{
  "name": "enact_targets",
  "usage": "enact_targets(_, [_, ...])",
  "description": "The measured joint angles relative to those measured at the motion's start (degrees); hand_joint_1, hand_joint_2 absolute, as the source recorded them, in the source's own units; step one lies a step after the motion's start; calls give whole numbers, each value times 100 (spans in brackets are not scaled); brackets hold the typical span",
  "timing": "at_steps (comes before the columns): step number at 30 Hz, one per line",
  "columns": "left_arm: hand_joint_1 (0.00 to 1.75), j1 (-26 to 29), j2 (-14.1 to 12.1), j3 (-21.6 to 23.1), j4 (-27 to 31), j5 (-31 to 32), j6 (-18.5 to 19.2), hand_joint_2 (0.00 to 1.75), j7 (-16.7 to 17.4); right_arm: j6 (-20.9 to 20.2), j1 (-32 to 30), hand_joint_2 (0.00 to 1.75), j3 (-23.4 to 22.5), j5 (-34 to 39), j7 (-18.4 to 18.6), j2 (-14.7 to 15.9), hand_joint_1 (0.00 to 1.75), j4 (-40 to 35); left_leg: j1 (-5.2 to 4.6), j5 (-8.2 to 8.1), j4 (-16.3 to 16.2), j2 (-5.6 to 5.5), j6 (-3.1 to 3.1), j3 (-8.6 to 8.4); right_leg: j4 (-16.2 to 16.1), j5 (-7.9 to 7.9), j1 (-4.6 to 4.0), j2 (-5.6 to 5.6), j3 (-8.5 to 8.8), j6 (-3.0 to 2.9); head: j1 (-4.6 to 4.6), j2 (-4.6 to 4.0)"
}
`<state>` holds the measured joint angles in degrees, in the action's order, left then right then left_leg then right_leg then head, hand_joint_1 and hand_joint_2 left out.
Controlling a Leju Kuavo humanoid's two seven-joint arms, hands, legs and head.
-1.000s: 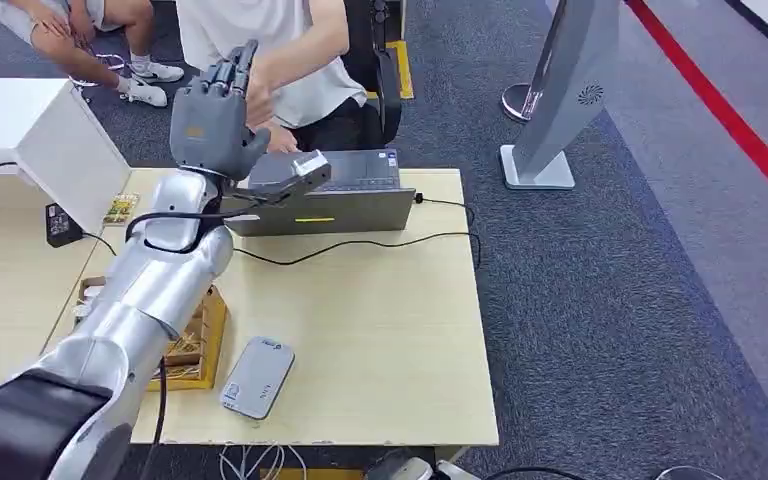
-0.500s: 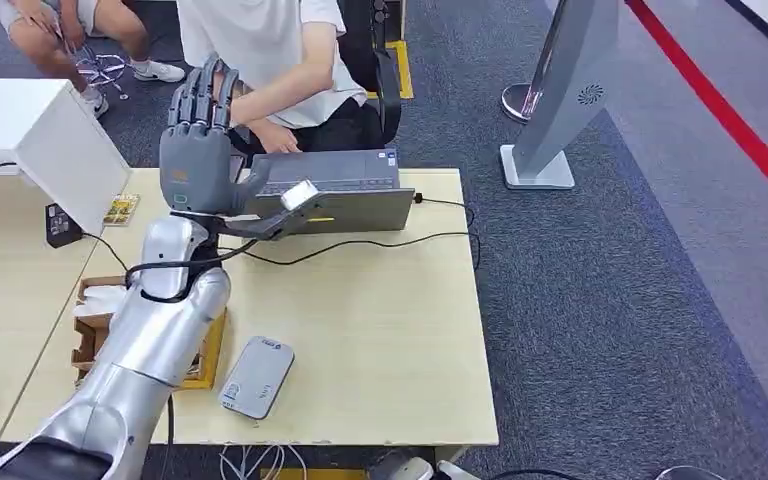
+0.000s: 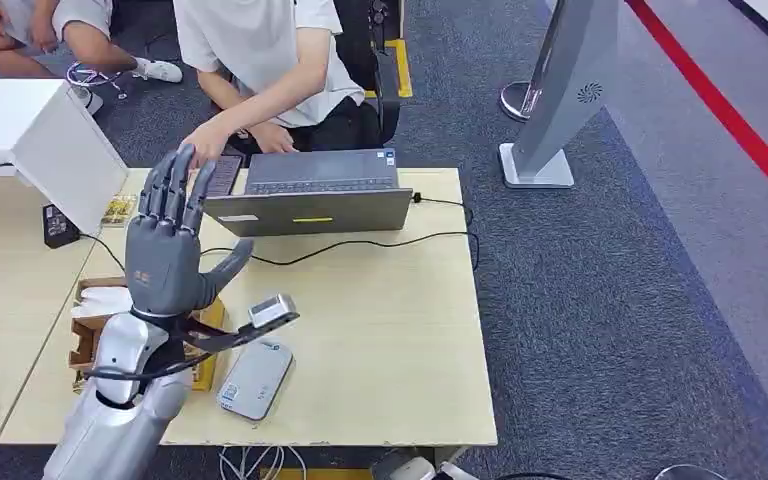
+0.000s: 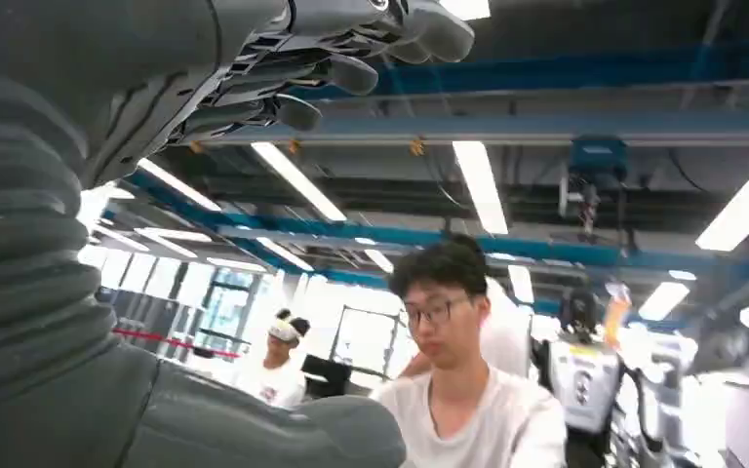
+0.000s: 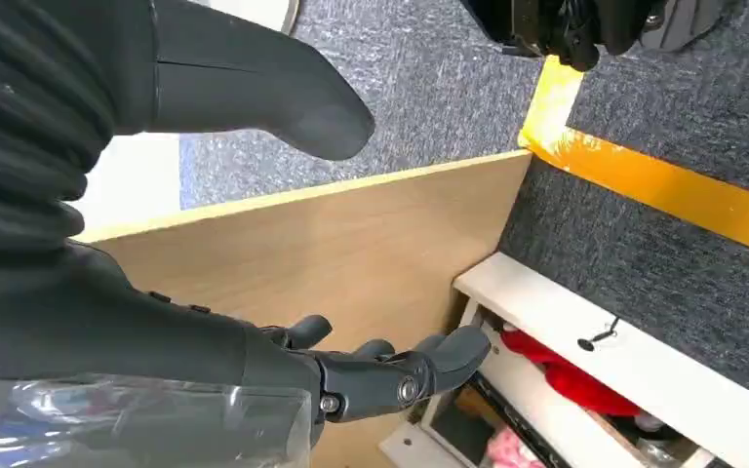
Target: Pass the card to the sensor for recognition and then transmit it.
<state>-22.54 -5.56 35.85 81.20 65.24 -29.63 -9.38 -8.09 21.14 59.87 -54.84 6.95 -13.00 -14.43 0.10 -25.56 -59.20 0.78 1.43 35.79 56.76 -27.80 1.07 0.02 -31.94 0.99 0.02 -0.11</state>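
Note:
My left hand (image 3: 165, 250) is raised above the near left of the table, palm forward, fingers spread and nothing in it. In the left wrist view its fingers (image 4: 332, 68) and thumb (image 4: 273, 429) stand wide apart with a seated person beyond them. A grey flat sensor (image 3: 256, 378) lies on the table just right of my left forearm. A person's hand (image 3: 203, 150) rests on a dark flat thing (image 3: 226, 172) left of the laptop (image 3: 310, 200). My right hand (image 5: 380, 375) hangs beside the table edge, thumb (image 5: 254, 88) far from the fingers, holding nothing.
A wooden box (image 3: 95, 335) of small items sits under my left arm. A white box (image 3: 55, 130) and a small yellowish card-like piece (image 3: 120, 208) are at the far left. A black cable (image 3: 360, 245) crosses the table. A clear plastic piece (image 5: 137, 424) shows by my right wrist.
My left arm has drawn back from the person above the laptop, toward the table's near left, still holding nothing. The person's hand has come down to the table beside the laptop.

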Motion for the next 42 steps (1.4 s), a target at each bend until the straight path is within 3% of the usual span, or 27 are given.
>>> enact_targets(3, [0, 379, -281, 70, 220, -72, 264, 175, -50, 17, -5, 175, -20, 33, 28, 4, 0, 0, 0, 0, 0, 3, 0, 0, 0, -2, 0, 1, -4, -3, 0, 0])
enact_targets(9, [0, 692, -554, 72, 338, -113, 565, 175, -46, 31, -13, 175, -44, 33, 61, 11, 0, 4, 0, 1, 0, 2, 0, 0, 0, 0, 1, 0, 0, -3, -2, 0])
enact_targets(15, [0, 857, -880, 72, 351, -606, 1596, 175, -289, 48, -38, 175, -129, 35, 59, 15, 0, 4, 0, 0, 0, 3, 0, 0, 0, 0, 0, 1, -2, -3, -2, 0])
enact_targets(18, [0, 947, -1080, 70, 332, -797, 1872, 175, -350, 55, -46, 175, -160, 33, 59, 17, 0, 9, 1, 0, 0, 3, -1, 0, 1, -1, 0, 1, -3, -5, -2, 0])
enact_targets(29, [0, 1330, -1400, 28, 181, -992, 2181, 175, -280, 83, -62, 175, -203, 4, 42, 24, 0, 31, 2, 0, 1, 5, -1, 1, 1, -2, 0, 0, -4, -6, -2, 0])
enact_targets(42, [0, 1502, -1408, 19, 190, -1080, 1999, 175, -507, 81, -67, 175, -225, -90, -15, 24, 0, 31, 1, 0, 1, 5, -1, 1, 1, -2, -1, 1, -3, -6, -2, 0])
